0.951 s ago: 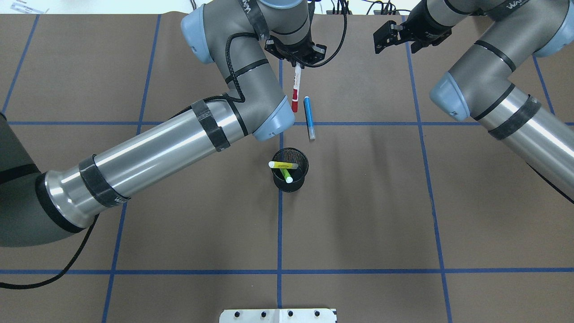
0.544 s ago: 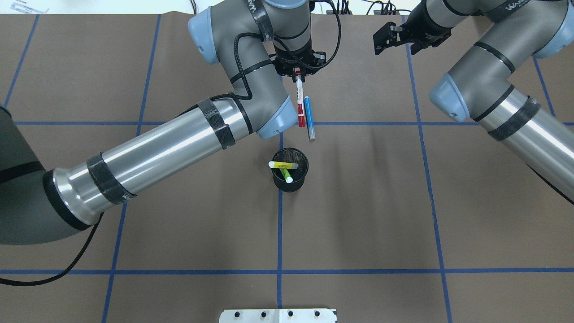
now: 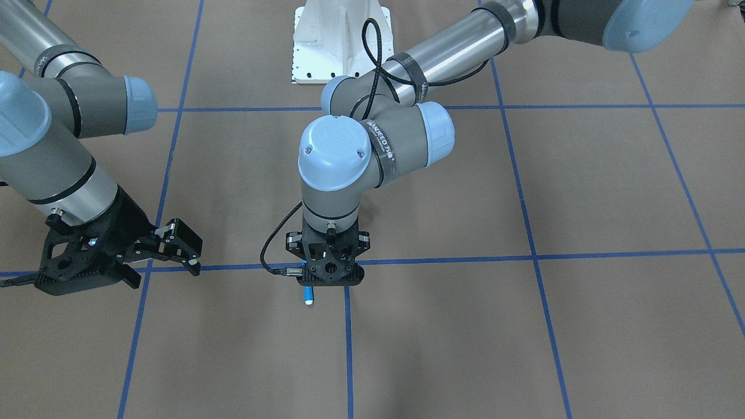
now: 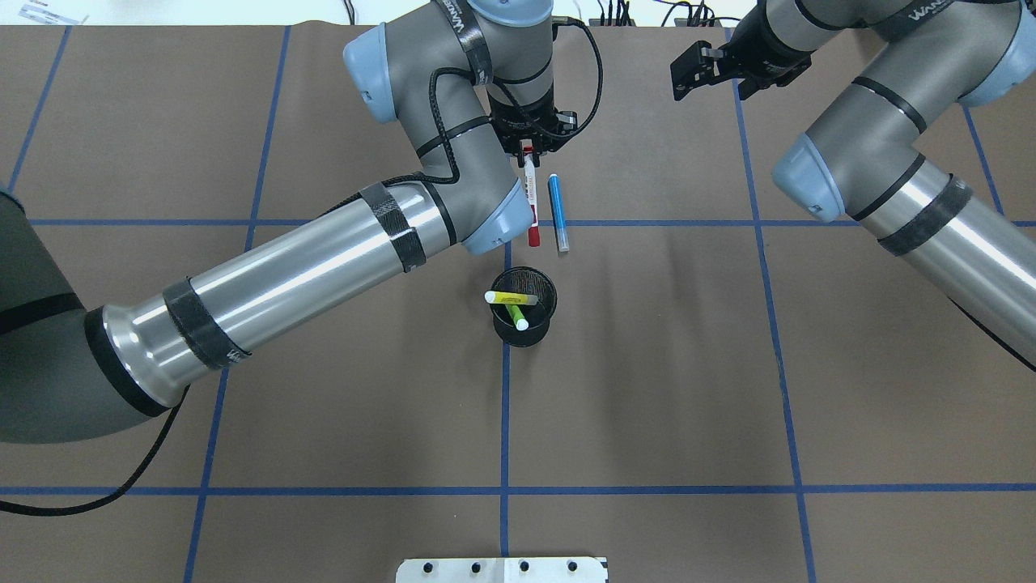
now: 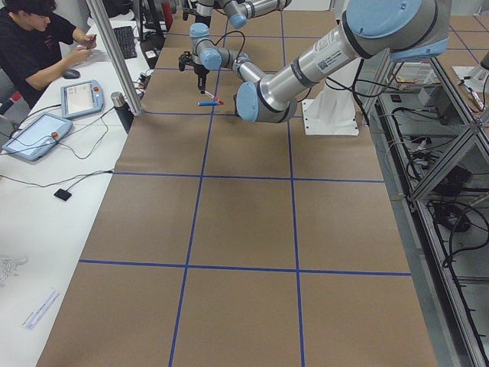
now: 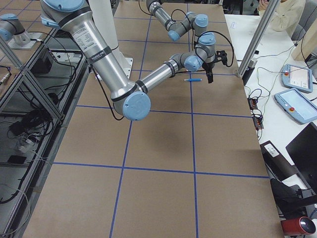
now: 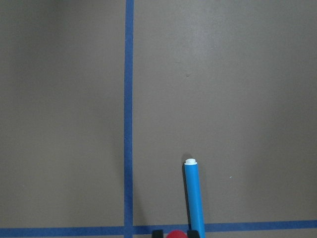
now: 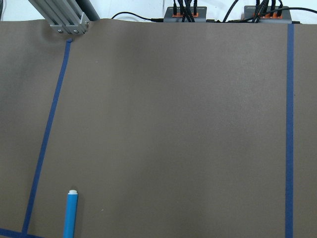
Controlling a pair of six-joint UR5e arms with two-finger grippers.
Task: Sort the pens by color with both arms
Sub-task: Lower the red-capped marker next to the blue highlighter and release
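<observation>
My left gripper (image 4: 528,148) is shut on the red-capped white pen (image 4: 531,190), which slants above the table with its red cap toward the robot, just beyond the black mesh cup (image 4: 536,282). The blue pen (image 4: 557,212) lies on the table right beside it, and also shows in the left wrist view (image 7: 194,198) and the right wrist view (image 8: 70,214). The yellow pen (image 4: 510,299) and the green pen (image 4: 515,316) stand in the cup. My right gripper (image 4: 686,74) is open and empty at the far right, well away from the pens. In the front view the left gripper (image 3: 329,278) hides the red pen.
The brown table mat (image 4: 647,389) carries a grid of blue tape lines (image 4: 504,421). The white pedestal base (image 4: 502,570) sits at the near edge. My left forearm (image 4: 307,267) lies across the left half of the table. Operators' tablets (image 5: 34,134) lie on a side table.
My left gripper has carried the red-capped pen toward the robot, so its red cap is now closer to the cup and beside the blue pen. The right arm has barely moved.
</observation>
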